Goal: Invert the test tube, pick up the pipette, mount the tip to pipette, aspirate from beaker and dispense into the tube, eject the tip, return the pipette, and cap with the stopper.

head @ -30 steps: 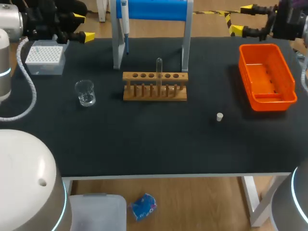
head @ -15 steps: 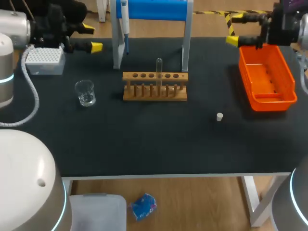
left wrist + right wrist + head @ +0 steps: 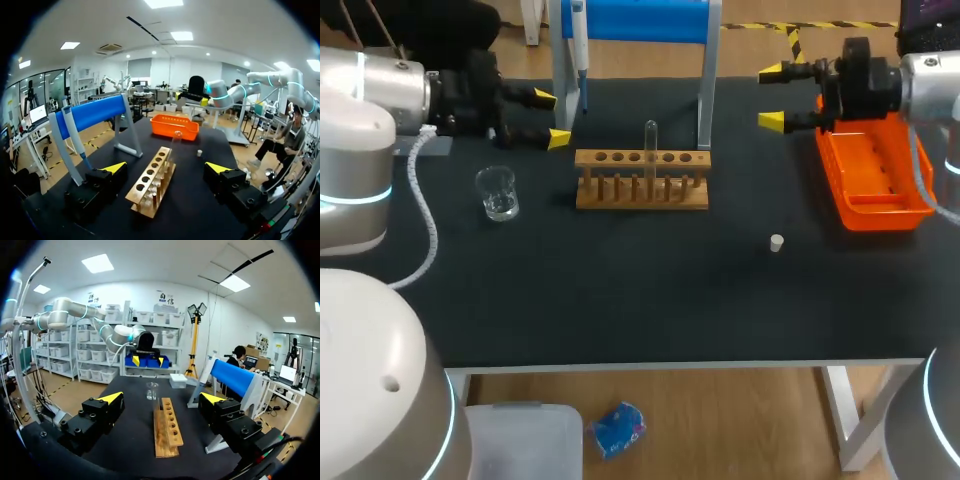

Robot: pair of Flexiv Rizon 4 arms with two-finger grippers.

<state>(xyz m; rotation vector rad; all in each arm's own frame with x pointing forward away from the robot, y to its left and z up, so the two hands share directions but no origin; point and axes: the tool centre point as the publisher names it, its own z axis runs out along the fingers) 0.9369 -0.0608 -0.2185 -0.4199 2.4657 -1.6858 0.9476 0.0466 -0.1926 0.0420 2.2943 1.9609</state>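
A clear test tube (image 3: pixel 650 140) stands rounded end up in the wooden rack (image 3: pixel 642 180). The blue-and-white pipette (image 3: pixel 579 45) hangs on the blue-topped stand (image 3: pixel 635 18). Left of the rack is the glass beaker (image 3: pixel 497 193); the small white stopper (image 3: pixel 776 242) lies on the mat to the rack's front right. My left gripper (image 3: pixel 550 118) hovers open just left of the rack, my right gripper (image 3: pixel 771 97) open to its right. In the left wrist view the gripper (image 3: pixel 166 167) frames the rack (image 3: pixel 152 180) and tube (image 3: pixel 175 142). The right wrist gripper (image 3: pixel 161 398) faces the rack (image 3: pixel 167 427) endwise.
An orange bin (image 3: pixel 875 170) sits at the right, partly under my right arm. The white tip box (image 3: pixel 177 381) stands behind the beaker (image 3: pixel 151 390) in the right wrist view; my left arm hides most of it in the head view.
Both arms have swung in from the far corners toward the rack, the left to the right and nearer, the right to the left. Both grippers stayed open.
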